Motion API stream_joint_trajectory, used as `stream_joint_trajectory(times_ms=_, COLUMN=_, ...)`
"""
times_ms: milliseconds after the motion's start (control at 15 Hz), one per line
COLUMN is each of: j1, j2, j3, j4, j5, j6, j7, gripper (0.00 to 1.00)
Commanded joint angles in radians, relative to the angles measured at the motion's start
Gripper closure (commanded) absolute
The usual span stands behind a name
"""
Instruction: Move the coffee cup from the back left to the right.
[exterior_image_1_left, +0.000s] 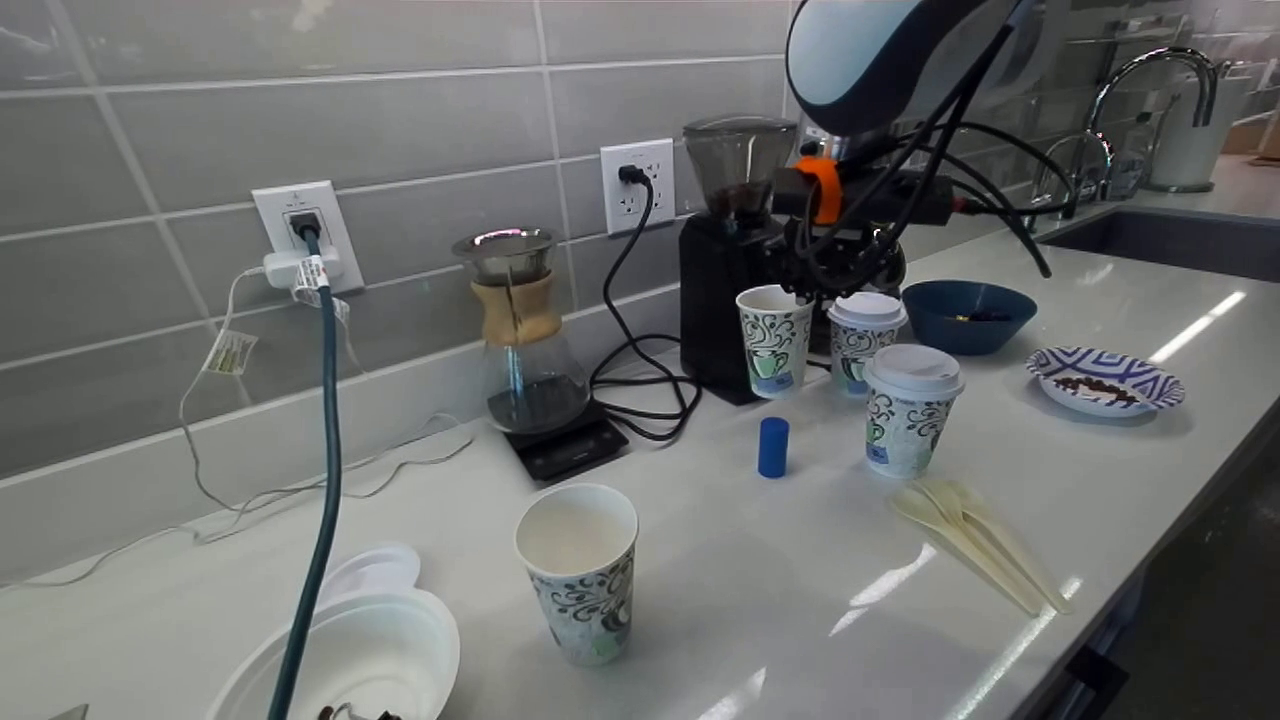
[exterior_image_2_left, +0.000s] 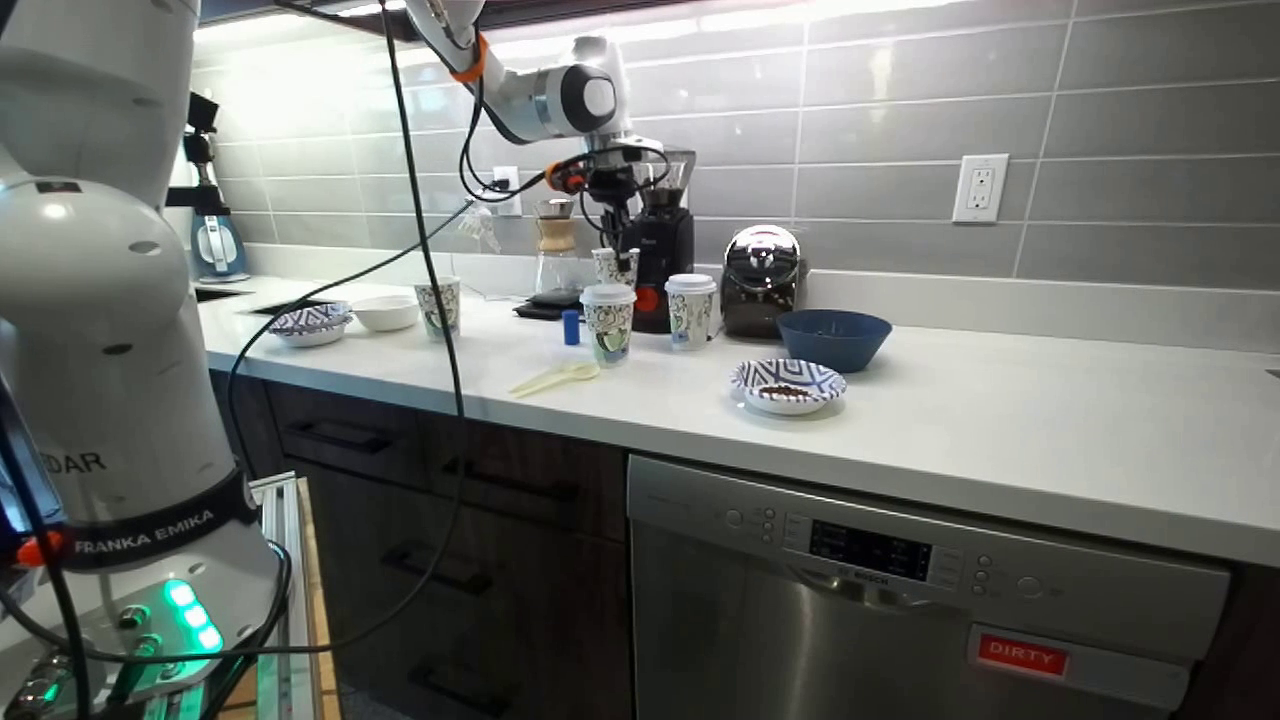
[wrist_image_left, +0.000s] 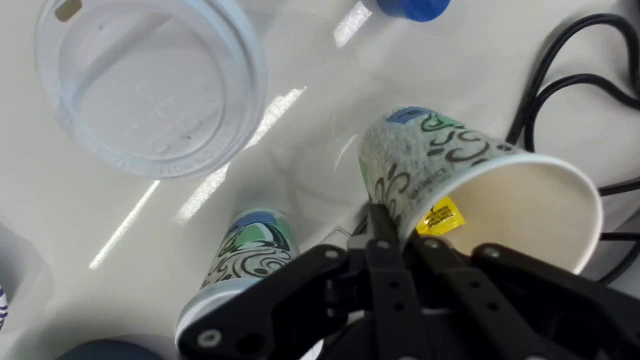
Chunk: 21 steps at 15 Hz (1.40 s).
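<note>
The coffee cup (exterior_image_1_left: 775, 345) is grasped by its wall in the hand (wrist_image_left: 404, 234); this is best shown in the wrist view, where one finger (wrist_image_left: 383, 222) is seen against the outside and the other is sunk in the mouth. A small yellow printed piece (wrist_image_left: 442, 216) is made out within the mouth in that view alone. The cup is held roughly upright just beside the grinder (exterior_image_1_left: 711, 290); whether the bench (exterior_image_1_left: 700, 560) is touched cannot be told, the base being hidden in an exterior view by a lidded paper cup (exterior_image_2_left: 609, 325). Near the grinder, a second lidded cup (exterior_image_1_left: 852, 355) and a blue cylinder (exterior_image_1_left: 773, 447) are also set. Farther from the grinder, a dark blue bowl (exterior_image_1_left: 960, 332) is seen in both exterior views, but its contents (exterior_image_1_left: 982, 315) are revealed only in an exterior view. Well apart from the grinder, an open paper cup (exterior_image_1_left: 585, 610) is placed, its pale inside likewise disclosed. Beside the grinder, a chrome-fronted appliance (exterior_image_2_left: 763, 275) is fully exposed only in an exterior view.
</note>
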Motion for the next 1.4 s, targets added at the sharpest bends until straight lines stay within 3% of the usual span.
stream_joint_trajectory(times_ms=0, j1=-0.003, j2=0.035, j3=-0.018, j4=0.009, j5=-0.003, j6=0.024, j7=0.025, gripper=0.99)
stream_joint_trajectory(times_ms=600, j1=-0.001, j2=0.066, j3=-0.037, j4=0.005, j5=-0.023, j6=0.008, j7=0.000, gripper=0.99)
stream_joint_trajectory(times_ms=667, j1=-0.002, j2=0.062, j3=-0.038, j4=0.002, j5=-0.022, j6=0.006, j7=-0.005, gripper=0.72)
stream_joint_trajectory(times_ms=733, j1=-0.004, j2=0.055, j3=-0.040, j4=-0.001, j5=-0.023, j6=0.007, j7=-0.012, gripper=0.71)
stream_joint_trajectory(times_ms=1067, j1=-0.033, j2=-0.021, j3=-0.020, j4=-0.037, j5=0.020, j6=-0.006, j7=-0.149, gripper=0.38)
stream_joint_trajectory(times_ms=1333, j1=-0.059, j2=-0.104, j3=0.029, j4=-0.084, j5=0.122, j6=-0.013, j7=-0.349, gripper=0.10)
